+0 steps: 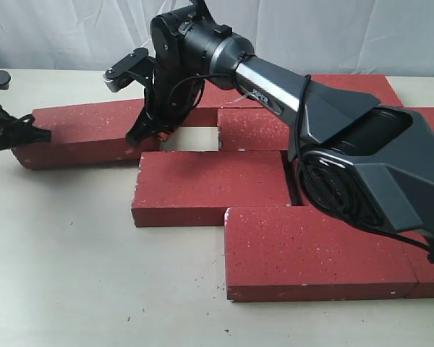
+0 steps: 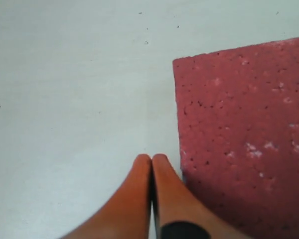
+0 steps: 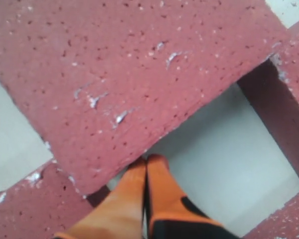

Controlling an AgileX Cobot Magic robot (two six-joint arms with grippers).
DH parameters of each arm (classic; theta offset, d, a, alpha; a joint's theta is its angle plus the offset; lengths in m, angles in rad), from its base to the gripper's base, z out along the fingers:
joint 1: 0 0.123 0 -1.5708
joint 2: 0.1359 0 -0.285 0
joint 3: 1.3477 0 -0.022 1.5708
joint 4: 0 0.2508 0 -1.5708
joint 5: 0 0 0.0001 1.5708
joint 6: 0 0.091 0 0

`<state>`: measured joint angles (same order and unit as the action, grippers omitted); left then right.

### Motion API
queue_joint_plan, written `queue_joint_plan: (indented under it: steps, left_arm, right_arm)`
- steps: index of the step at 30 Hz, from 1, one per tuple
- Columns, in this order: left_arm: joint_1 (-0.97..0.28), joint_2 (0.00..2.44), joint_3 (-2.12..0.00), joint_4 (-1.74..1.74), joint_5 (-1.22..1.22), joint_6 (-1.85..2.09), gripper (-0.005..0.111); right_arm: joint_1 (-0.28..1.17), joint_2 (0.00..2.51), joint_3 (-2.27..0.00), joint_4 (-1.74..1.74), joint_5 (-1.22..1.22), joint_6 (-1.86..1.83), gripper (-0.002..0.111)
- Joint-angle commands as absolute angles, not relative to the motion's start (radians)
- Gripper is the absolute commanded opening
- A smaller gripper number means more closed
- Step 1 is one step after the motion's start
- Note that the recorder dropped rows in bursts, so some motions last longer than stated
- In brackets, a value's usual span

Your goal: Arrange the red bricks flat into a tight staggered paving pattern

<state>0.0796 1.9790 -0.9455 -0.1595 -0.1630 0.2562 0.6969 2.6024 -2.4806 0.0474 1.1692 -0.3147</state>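
- Nearest us, at about five o'clock in the exterior view, the front brick (image 1: 318,253) lies flat on the table (image 1: 94,282). Its far long side touches the row behind, and another brick butts against its right end at the frame edge.
- Behind it, near the centre, the middle brick (image 1: 210,186) lies flat and is offset to the left of the front one. We judge the stagger done here.
- At nine o'clock the left brick (image 1: 87,134) is tilted, its right end raised off the table. Between its right end and the neighbour brick (image 1: 260,130) a gap (image 1: 190,139) of bare table shows, so this joint is not yet tight.
- The right gripper (image 1: 148,136) stands in that gap, its jaws pressed together and holding nothing. Its orange fingers (image 3: 159,184) sit at the left brick's end edge.
- The left gripper (image 1: 36,134) is at that brick's other end, also closed and empty, just beside a corner. We cannot tell whether it touches.
- Farthest, at twelve to one o'clock, the back bricks (image 1: 347,87) lie flat, partly hidden by the arm.
- In our judgement most of the red bricks are laid. What is left is laying the left brick flat and closing the gap.
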Motion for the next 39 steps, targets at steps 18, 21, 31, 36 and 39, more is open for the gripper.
queue_joint_plan:
  steps: [18,21,31,36,39]
  left_arm:
    - [0.066,1.943,-0.948,-0.114,-0.166,0.243,0.0]
    - [0.06,1.941,-0.948,-0.114,-0.157,0.243,0.0]
    - [0.038,1.941,-0.948,-0.103,-0.159,0.234,0.0]
    - [0.036,1.941,-0.948,-0.103,-0.157,0.191,0.0]
    - [0.012,1.941,-0.948,-0.099,-0.157,0.191,0.0]
  right_arm:
    - [0.698,2.591,-2.487,-0.123,1.221,-0.318,-0.001]
    - [0.698,2.56,-2.487,-0.186,1.221,-0.31,-0.001]
    - [0.698,2.372,-2.332,-0.155,1.221,-0.267,-0.001]
    - [0.698,2.2,-2.046,-0.156,1.221,-0.277,-0.001]
    - [0.698,2.079,-1.857,-0.157,1.205,-0.277,-0.001]
